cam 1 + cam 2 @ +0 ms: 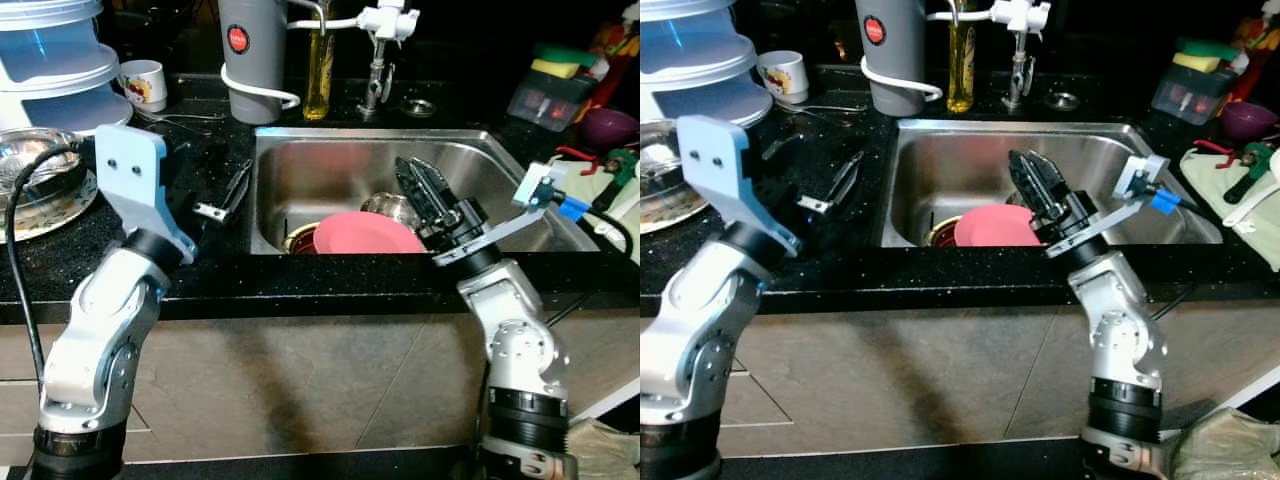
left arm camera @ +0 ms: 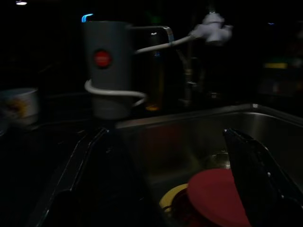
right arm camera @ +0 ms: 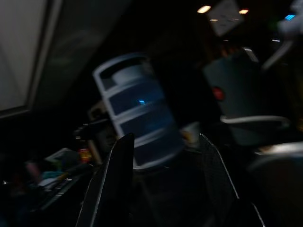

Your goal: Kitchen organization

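Pink plate [image 1: 366,233] part-hidden behind right end effector [image 1: 418,184]

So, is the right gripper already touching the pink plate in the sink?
Cannot tell. In the left eye view the right gripper overlaps the pink plate's right edge in the sink, but no view plainly shows contact or a gap.

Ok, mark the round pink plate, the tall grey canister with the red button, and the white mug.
Round pink plate [image 1: 365,235], left eye view, centre.
Tall grey canister [image 1: 251,75], left eye view, body.
White mug [image 1: 143,84], left eye view, side.
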You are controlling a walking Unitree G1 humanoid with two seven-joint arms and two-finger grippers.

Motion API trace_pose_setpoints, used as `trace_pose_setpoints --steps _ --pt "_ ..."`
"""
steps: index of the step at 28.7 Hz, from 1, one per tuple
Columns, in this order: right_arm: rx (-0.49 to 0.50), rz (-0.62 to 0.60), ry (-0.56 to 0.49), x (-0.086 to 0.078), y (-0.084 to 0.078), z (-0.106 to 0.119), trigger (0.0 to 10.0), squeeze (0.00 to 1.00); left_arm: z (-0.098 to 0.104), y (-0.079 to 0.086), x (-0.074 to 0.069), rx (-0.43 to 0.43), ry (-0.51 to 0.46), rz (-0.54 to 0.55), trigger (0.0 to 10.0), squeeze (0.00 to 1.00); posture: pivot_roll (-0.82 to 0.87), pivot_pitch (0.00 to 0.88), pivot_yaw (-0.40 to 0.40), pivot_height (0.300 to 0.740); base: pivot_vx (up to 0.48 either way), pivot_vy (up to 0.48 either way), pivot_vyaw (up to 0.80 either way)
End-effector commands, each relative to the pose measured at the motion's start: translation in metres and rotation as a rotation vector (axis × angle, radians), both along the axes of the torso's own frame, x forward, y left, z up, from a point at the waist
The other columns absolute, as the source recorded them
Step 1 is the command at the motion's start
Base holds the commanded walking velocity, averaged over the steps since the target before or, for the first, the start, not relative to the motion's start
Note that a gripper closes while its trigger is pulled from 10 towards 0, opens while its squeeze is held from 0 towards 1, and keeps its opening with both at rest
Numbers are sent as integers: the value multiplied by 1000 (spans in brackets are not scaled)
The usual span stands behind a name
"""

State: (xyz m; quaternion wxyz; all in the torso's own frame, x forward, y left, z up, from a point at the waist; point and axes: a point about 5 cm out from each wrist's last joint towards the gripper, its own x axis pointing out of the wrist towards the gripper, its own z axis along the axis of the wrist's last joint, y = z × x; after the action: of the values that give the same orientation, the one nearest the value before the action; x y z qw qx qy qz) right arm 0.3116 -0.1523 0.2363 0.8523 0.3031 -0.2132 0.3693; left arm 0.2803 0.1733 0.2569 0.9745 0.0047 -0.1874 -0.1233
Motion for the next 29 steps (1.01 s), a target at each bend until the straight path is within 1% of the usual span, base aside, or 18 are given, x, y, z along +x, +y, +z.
trace_pose_setpoints --steps 1,4,6,8,12,14,17,18,19,20,24,25,27,29 --pt "23 40 -20 -4 3 3 10000 0 -1 8 -2 -28 -1 29 10000 0 107 0 -83 740 0 0 0" --pt "50 77 -38 -8 4 7 10000 0 -4 17 -3 -59 -1 56 10000 0 94 0 -82 740 0 0 0" --pt "63 96 -50 -11 4 9 10000 0 -5 18 -2 -58 1 57 10000 0 82 0 -75 740 0 0 0" --pt "67 133 -85 -17 5 10 10000 0 -6 19 2 -55 2 58 10000 0 70 0 -68 740 0 0 0" --pt "55 273 -165 -36 13 14 10000 0 -2 15 11 -53 -7 47 10000 0 53 0 -51 740 0 0 0" --pt "47 293 -174 -39 14 14 10000 0 -3 15 12 -52 -7 47 10000 0 51 0 -48 740 0 0 0" --pt "26 394 -204 -53 21 13 10000 0 -5 14 12 -62 6 36 10000 0 39 0 -43 740 0 0 0" --pt "26 394 -204 -53 21 13 10000 0 -5 14 12 -62 6 36 10000 0 39 0 -43 740 0 0 0" --pt "25 431 -210 -58 23 13 10000 0 -8 13 12 -63 16 30 10000 0 32 0 -39 740 0 0 0" --pt "-1 464 -195 -63 27 7 10000 0 -17 8 10 -57 48 0 10000 0 30 0 -39 740 0 0 0" --pt "-22 440 -157 -60 30 0 10000 0 -25 4 8 -57 67 -33 10000 0 23 0 -42 740 0 0 0" --pt "-27 418 -139 -57 30 -3 10000 0 -28 5 8 -58 75 -27 10000 0 23 0 -45 740 0 0 0" --pt "-43 351 -75 -46 27 -10 10000 0 -33 10 8 -45 90 13 10000 0 26 0 -51 740 0 0 0" --pt "-52 341 -62 -43 27 -13 10000 0 -33 12 8 -33 89 28 10000 0 26 0 -51 740 0 0 0"
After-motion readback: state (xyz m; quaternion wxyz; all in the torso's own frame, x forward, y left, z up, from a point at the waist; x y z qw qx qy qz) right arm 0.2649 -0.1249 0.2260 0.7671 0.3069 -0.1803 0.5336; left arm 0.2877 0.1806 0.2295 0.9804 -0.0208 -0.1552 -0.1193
